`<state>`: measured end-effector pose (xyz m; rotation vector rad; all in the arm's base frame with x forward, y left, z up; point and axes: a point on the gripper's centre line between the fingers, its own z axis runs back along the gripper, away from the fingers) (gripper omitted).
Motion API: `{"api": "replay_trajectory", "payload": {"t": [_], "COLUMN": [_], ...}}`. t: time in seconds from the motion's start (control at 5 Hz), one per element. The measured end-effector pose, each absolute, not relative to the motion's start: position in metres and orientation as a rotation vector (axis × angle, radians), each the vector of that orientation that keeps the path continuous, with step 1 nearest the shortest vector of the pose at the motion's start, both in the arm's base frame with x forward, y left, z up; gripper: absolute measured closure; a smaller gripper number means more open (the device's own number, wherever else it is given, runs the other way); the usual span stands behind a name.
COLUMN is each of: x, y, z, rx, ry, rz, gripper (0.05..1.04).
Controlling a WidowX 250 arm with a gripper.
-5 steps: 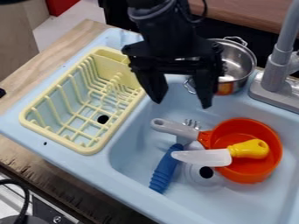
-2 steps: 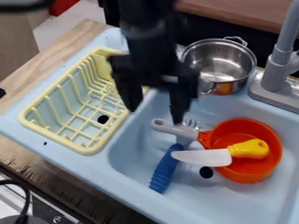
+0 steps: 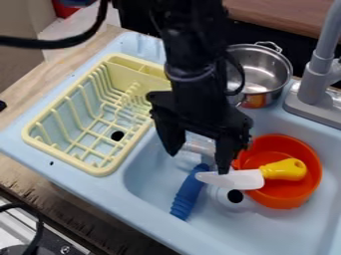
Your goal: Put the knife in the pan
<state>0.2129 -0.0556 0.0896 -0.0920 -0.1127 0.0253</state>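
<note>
Over the sink's left part, my gripper (image 3: 198, 163) hangs from above, open, with a wide gap between its fingers. One fingertip is in front of the knife's blade end; whether they touch I cannot tell. The knife (image 3: 284, 170) has a yellow handle and a whitish blade. Its handle lies across the orange pan (image 3: 283, 191), and its blade sticks out over the pan's left rim toward a blue-handled utensil (image 3: 187, 195). The pan's grey handle is partly hidden behind my gripper. A steel pot (image 3: 261, 70) stands behind the sink, partly covered by the arm.
A yellow dish rack (image 3: 100, 171) stands left of the light blue sink (image 3: 153, 221). The grey faucet (image 3: 315, 87) rises at the right, behind the pan. A dark cable loops across the upper left.
My gripper first moved left, then came forward and down to the right, nearer the knife's blade. It now partly covers the pan's grey handle. The knife and pan have stayed put.
</note>
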Motion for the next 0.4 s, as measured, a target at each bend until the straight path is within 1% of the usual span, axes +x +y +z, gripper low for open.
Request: {"api": "replay_trajectory", "payload": {"t": [0.2,0.4], "x": [0.22,0.227], "y": [-0.034,-0.007], "z": [0.089,0.091], "rx": [-0.067,-0.06], "ry": [-0.138,-0.175], "rz": [0.05,0.05], "gripper": [0.085,0.085]}}
